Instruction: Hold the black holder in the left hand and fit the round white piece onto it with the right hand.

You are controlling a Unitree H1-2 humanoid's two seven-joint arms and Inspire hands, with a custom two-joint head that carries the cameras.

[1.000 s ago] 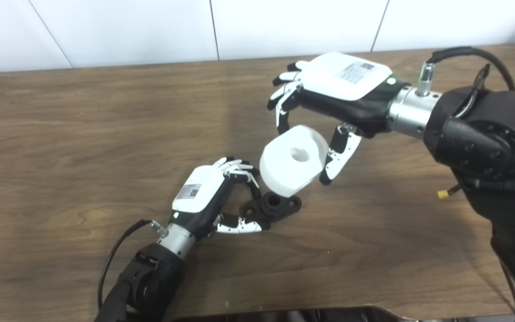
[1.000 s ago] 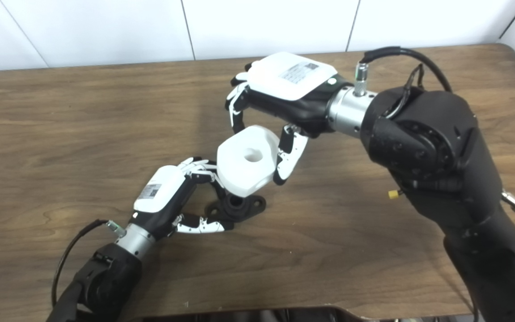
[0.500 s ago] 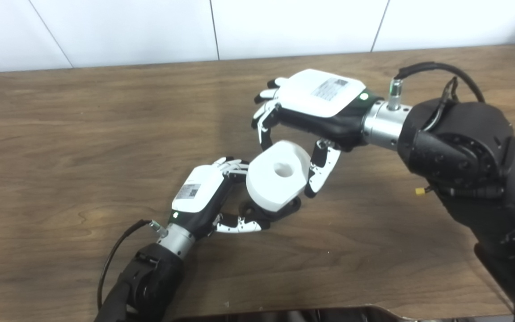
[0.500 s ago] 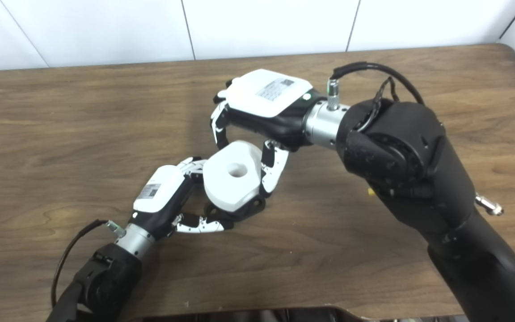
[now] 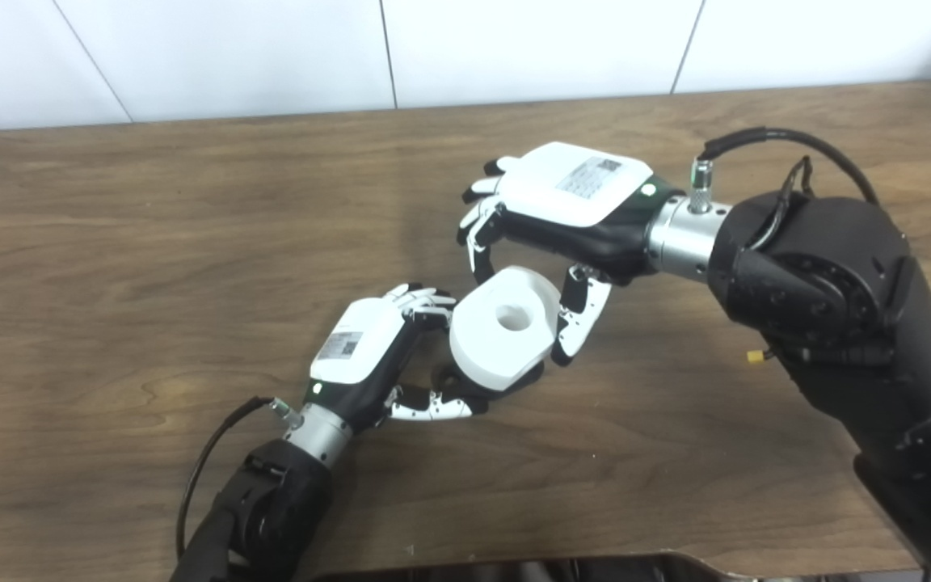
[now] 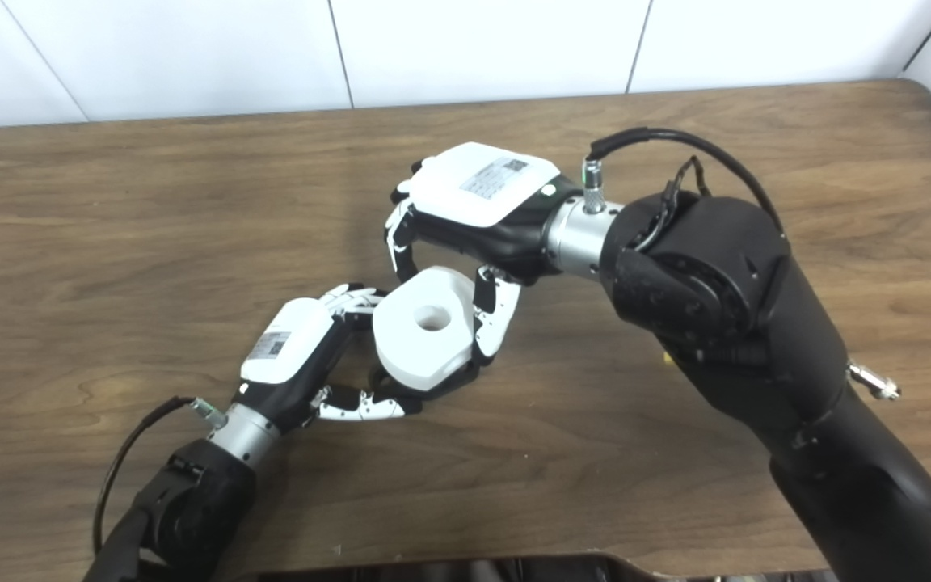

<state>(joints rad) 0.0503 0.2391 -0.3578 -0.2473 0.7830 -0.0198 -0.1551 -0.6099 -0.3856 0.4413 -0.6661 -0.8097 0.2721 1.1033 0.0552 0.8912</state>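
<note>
The white piece (image 5: 503,335) is round with a hole in the middle of its upper face, and it sits tilted, that face turned up and a little toward the cameras. It lies directly over the holder (image 5: 465,381), covering nearly all of it; only a dark rim of the holder shows at the piece's lower edge, down on the counter (image 5: 110,242). Whether the piece is fully seated on the holder cannot be told from either view.

The right hand (image 5: 550,222) reaches in from the right above the piece and grips it: its fingers (image 5: 475,234) curl down over the far rim, and its thumb (image 5: 575,327) presses the near right side.

The left hand (image 5: 377,347) lies low on the counter just left of the piece. Its fingers (image 5: 425,301) arch over toward the piece's left edge and its thumb (image 5: 433,408) runs along the counter beneath, closed around the holder between them.

Both forearms are black, with a silver wrist ring behind each hand. A black cable (image 5: 764,137) loops from the right wrist. The counter is dark wood grain, with white wall panels (image 5: 514,40) behind its far edge.
</note>
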